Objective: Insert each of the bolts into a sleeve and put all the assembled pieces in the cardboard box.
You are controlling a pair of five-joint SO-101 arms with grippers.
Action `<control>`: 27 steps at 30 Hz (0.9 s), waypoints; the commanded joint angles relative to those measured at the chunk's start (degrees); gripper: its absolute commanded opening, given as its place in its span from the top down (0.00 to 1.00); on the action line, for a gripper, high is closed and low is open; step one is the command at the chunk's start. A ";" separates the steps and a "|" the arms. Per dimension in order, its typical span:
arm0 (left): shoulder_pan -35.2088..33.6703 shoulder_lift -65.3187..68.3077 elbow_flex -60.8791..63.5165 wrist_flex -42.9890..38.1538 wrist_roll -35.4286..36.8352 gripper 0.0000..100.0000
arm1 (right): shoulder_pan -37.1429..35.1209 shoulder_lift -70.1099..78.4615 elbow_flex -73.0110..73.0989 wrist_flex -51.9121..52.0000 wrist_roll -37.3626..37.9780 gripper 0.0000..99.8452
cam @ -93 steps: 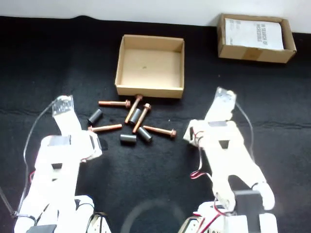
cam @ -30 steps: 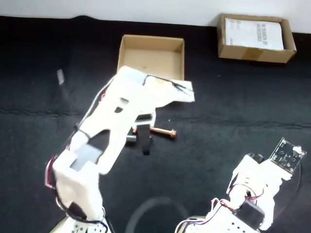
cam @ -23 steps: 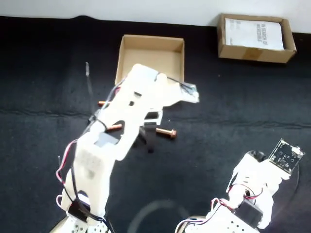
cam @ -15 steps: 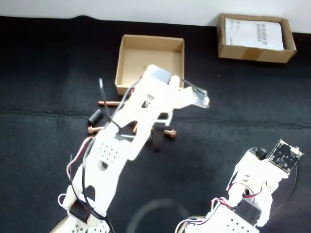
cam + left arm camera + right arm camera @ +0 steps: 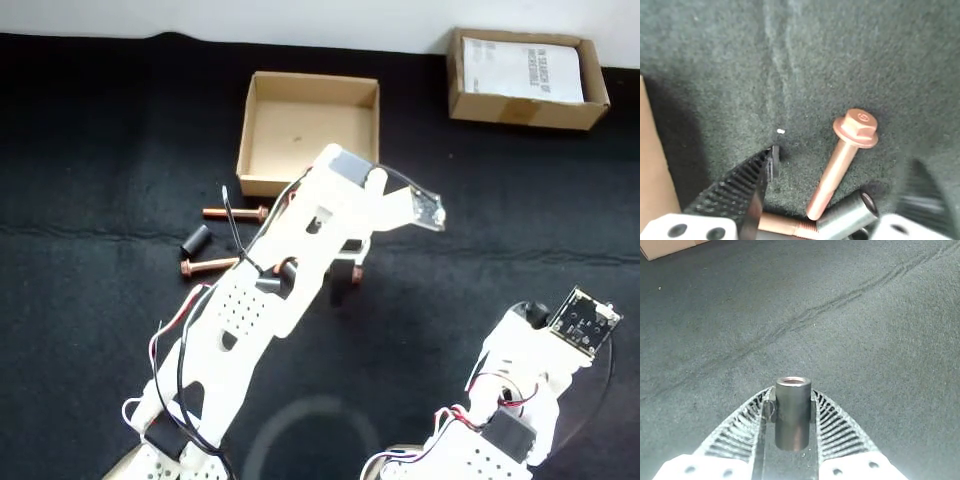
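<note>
Counting across the views: 4 bolts (image 5: 842,165), 4 sleeves (image 5: 793,412), 2 cardboard boxes (image 5: 300,187), 2 arms (image 5: 250,320) - more could be hidden.

Bolt (image 5: 840,167): is showing copper-toned metal, smooth, with a soft sheen.
Sleeve (image 5: 793,415): is presenting dark grey metal, smooth and satin.
Table cloth (image 5: 865,315): is appearing as dark matt fabric, felt-like and creased.
Cardboard box (image 5: 310,140): is showing plain brown board, matt.
Right gripper (image 5: 793,391) fingers (image 5: 840,430): are showing black ribbed plastic.
Left arm shell (image 5: 240,330): is showing smooth white plastic.
</note>
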 commanded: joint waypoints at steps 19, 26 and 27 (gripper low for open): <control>2.42 1.36 -9.54 1.93 1.76 0.99 | -0.04 -1.10 -0.57 -2.33 0.62 0.99; 0.48 1.36 -31.25 3.43 25.05 0.99 | -8.66 -1.10 0.92 -2.33 0.18 0.99; -0.04 1.01 -31.69 3.43 27.08 0.99 | -10.86 -1.10 1.01 -2.33 0.18 0.99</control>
